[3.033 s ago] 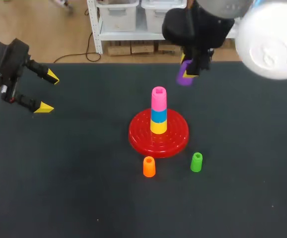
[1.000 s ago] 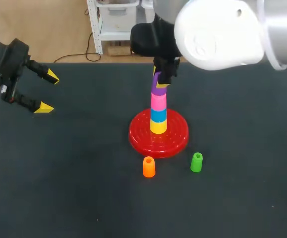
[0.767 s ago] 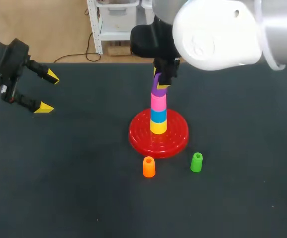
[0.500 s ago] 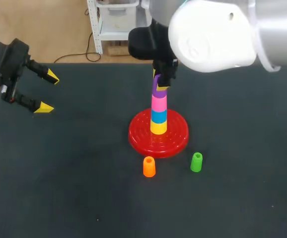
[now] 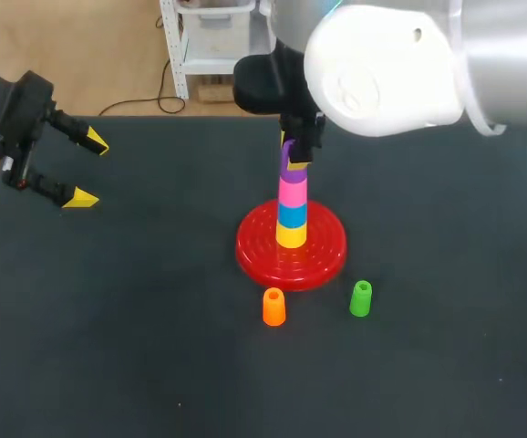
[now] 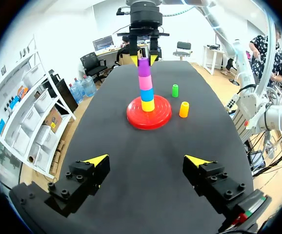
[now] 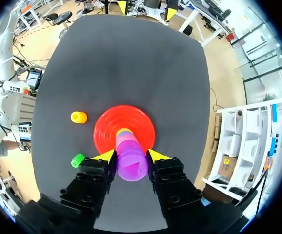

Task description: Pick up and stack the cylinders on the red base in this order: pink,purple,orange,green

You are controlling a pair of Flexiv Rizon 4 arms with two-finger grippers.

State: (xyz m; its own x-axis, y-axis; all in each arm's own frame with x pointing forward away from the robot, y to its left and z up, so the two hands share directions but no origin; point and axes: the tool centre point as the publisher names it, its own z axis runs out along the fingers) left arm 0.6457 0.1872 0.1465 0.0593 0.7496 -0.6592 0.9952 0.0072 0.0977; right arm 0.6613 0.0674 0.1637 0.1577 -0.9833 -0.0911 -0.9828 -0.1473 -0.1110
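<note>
Right gripper [image 7: 131, 155] clenched on purple cylinder [image 7: 131, 165], pink cylinder [image 5: 292, 192] directly beneath it on red base [image 5: 329, 260], green cylinder [image 7: 77, 160] beside its finger, orange cylinder [image 7: 78, 117] ahead, left gripper [image 6: 148, 160] released, empty

From the head camera we look down on the whole tabletop [image 5: 108, 347] from above and behind. Our left wrist camera sits low at the tabletop's edge, facing across it to the distant red base [image 6: 137, 116]. Our right wrist camera looks straight down, close above that base (all three views share it).
</note>
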